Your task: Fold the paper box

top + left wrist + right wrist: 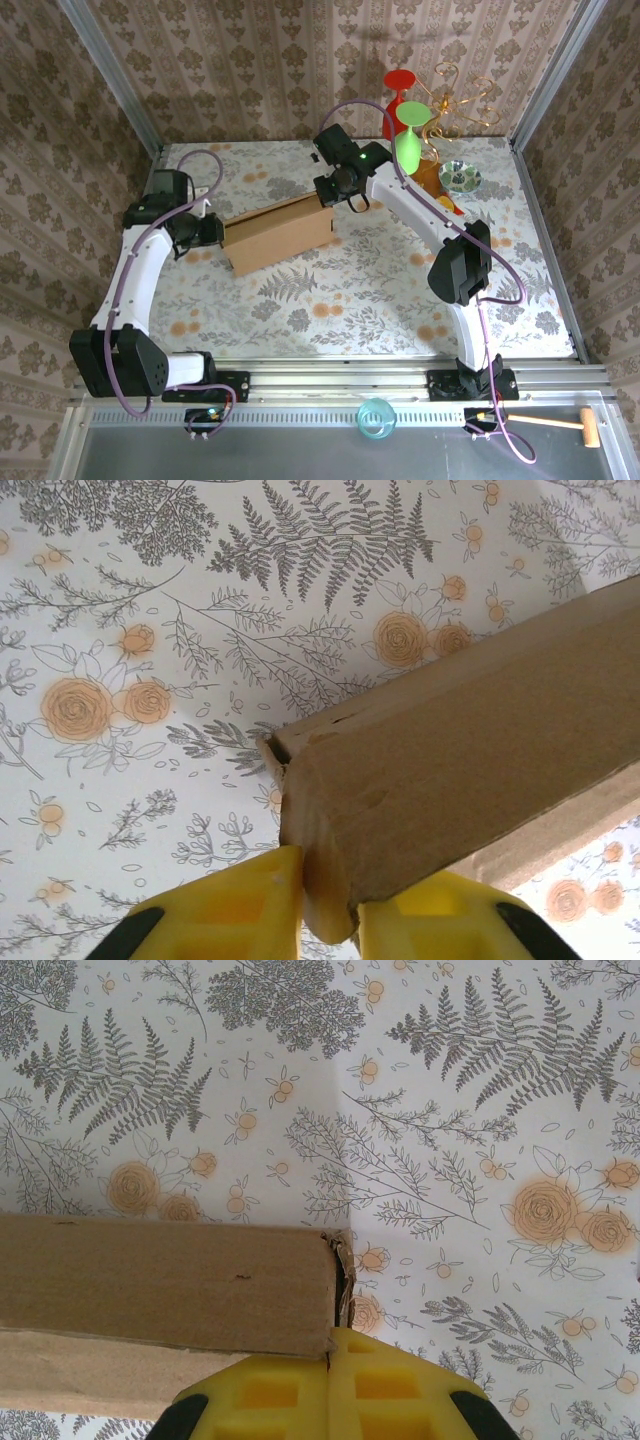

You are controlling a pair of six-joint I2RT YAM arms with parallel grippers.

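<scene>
The paper box (278, 234) is a light-brown cardboard shape, folded up into a long shallow block on the flowered table, left of centre. My left gripper (215, 232) is at its left end. In the left wrist view the yellow fingers (240, 900) are closing on the rounded end flap of the paper box (480, 750), and my left gripper (330, 885) has cardboard filling its gap. My right gripper (335, 195) is at the box's right end. There my right gripper (332, 1345) has its jaws pressed together, tips against the frayed end corner of the paper box (160, 1280).
A red goblet (400, 85), a green goblet (410, 140), a gold wire piece (462, 100), a small bowl (460, 177) and an orange-brown piece (430, 178) crowd the back right corner. A teal cup (376, 417) and a wooden mallet (572, 425) lie on the near ledge.
</scene>
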